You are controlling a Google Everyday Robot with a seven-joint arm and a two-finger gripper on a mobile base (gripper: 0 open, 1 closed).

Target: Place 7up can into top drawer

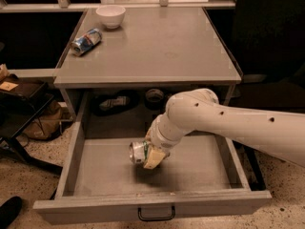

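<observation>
Camera view from above the counter [157,51]: at the far left of its top a blue-and-silver can [86,41] lies on its side, and just to the right of it, near the back edge, sits a white bowl [111,16]. Neither is part of the job.

Below, the top drawer [71,161] is pulled wide open, its black handle [156,214] showing at the middle of the front panel. Over the middle of the drawer floor is the 7up can [138,152], tipped on its side with a silver end facing left. It looks to be held a little above the floor, since a shadow lies under it, though I cannot be sure it isn't touching.

The gripper [148,156] is closed on the 7up can, one pale finger [153,158] pressed against the can's right side. The white arm [228,123] reaches in from the right, over the drawer's right wall.

I'd judge the can light and thin-walled, so it will dent if squeezed hard, and its smooth skin could slip. The grip across the body is the sensible hold. Once let go on its side, it may roll a bit before the drawer walls stop it
</observation>
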